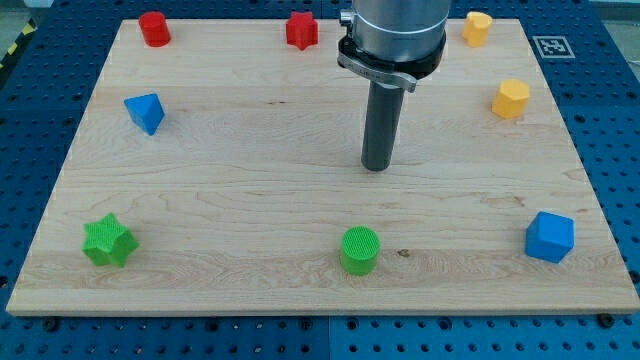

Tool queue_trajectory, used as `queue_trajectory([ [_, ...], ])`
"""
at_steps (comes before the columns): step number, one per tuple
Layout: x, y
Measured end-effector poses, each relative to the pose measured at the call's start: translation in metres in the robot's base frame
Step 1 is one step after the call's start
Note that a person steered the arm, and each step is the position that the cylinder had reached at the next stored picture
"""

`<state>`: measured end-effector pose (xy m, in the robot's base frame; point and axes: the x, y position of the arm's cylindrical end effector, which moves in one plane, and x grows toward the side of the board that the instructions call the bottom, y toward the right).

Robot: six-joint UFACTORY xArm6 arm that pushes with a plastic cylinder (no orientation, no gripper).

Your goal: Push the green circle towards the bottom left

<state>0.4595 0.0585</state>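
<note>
The green circle (360, 249) is a short green cylinder near the bottom edge of the wooden board (250, 190), a little right of centre. My tip (376, 167) rests on the board above the green circle, slightly to its right, with a clear gap between them. The rod hangs from the grey arm head at the view's top.
A green star (108, 241) lies at the bottom left. A blue triangle (145, 112) is at the left. A red cylinder (154, 28) and red star (301, 29) sit along the top. Two yellow blocks (477, 27) (511, 98) are at the top right. A blue cube (549, 236) is at the bottom right.
</note>
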Motion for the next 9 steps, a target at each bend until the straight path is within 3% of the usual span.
queue_trajectory([
  [3,0.0,-0.004],
  [4,0.01,-0.051],
  [5,0.046,-0.103],
  [6,0.094,-0.118],
  [9,0.076,-0.148],
])
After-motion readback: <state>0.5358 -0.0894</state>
